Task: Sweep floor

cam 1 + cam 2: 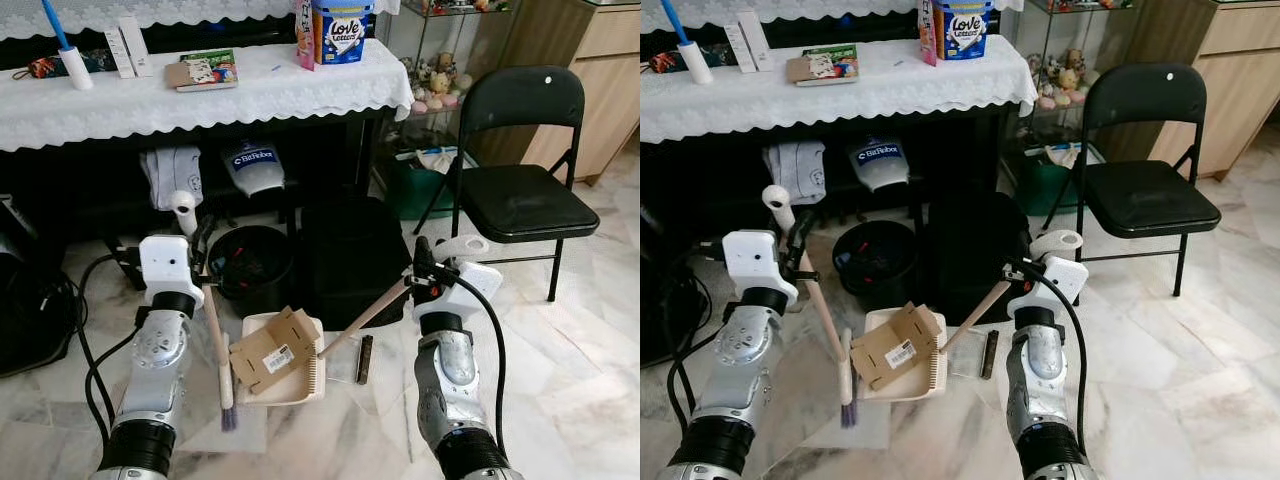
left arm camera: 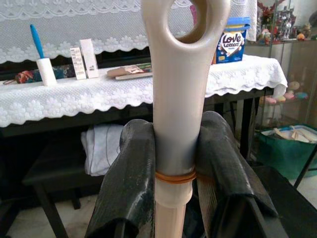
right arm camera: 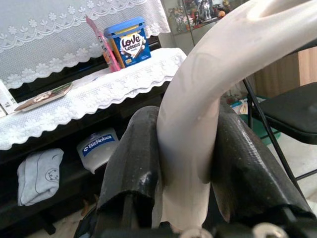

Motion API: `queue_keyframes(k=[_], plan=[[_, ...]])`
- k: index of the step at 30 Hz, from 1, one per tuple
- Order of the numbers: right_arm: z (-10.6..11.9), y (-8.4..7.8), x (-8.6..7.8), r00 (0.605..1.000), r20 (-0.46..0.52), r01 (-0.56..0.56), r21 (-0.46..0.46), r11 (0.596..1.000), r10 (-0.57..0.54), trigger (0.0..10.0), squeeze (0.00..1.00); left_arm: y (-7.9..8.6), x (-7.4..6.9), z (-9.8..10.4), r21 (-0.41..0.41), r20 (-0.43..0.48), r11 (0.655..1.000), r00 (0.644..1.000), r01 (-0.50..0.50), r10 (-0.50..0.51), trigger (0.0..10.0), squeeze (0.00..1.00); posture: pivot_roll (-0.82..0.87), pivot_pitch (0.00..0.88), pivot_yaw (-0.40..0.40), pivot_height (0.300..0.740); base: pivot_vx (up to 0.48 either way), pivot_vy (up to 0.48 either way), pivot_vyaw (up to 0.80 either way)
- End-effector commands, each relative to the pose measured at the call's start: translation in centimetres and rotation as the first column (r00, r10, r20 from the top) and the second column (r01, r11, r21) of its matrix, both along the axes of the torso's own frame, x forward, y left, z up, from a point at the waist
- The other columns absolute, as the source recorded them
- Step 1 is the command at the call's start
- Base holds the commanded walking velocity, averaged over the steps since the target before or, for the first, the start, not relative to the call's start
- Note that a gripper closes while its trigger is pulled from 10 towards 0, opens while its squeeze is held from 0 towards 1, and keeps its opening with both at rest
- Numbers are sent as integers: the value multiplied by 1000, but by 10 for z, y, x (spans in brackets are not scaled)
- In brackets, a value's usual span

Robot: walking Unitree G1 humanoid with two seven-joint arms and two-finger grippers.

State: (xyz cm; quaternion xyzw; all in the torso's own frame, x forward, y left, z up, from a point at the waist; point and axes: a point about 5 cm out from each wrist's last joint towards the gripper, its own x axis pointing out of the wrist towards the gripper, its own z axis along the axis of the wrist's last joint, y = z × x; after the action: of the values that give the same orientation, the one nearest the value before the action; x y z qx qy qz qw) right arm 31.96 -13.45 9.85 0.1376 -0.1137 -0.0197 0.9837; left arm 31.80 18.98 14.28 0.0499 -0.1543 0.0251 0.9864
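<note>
Left gripper (image 2: 176, 183): clenched on the broom (image 1: 215, 335) handle near its looped top.
Broom: tilted, bristles on the floor (image 1: 580, 360) just left of the dustpan (image 1: 262, 385).
Right gripper (image 3: 185, 163): clenched on the dustpan's long handle.
Dustpan: flat on the floor between both arms, cardboard (image 1: 272, 350) lying in it.
Bin (image 1: 252, 262): behind the dustpan, in front of the counter (image 1: 150, 100).
Chair (image 1: 520, 190): right, well apart.

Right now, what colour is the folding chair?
Black, seat and frame alike; the folding chair shows best in the left eye view.
</note>
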Motion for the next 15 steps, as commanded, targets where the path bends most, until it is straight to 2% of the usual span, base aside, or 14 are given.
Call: queue_keyframes(k=[1,9,14,15], plan=[[16,0,3,998,69,-1,19,1000,0,10000,0,0,2,13,28,60,1000,998,-5,3,10000,51,-8,20,-2,740,0,0,0],[19,-1,5,997,77,4,14,1000,-5,10000,0,11,5,16,81,69,990,992,-113,107,10000,51,-8,35,-1,740,0,0,0],[21,-4,4,996,89,13,-15,1000,-12,10000,0,5,3,20,65,106,995,992,-80,73,10000,43,-12,39,-1,740,0,0,0],[21,-6,4,996,91,21,-16,1000,-20,10000,0,-1,1,20,65,115,997,993,-47,39,10000,43,-16,42,-5,740,0,0,0]])
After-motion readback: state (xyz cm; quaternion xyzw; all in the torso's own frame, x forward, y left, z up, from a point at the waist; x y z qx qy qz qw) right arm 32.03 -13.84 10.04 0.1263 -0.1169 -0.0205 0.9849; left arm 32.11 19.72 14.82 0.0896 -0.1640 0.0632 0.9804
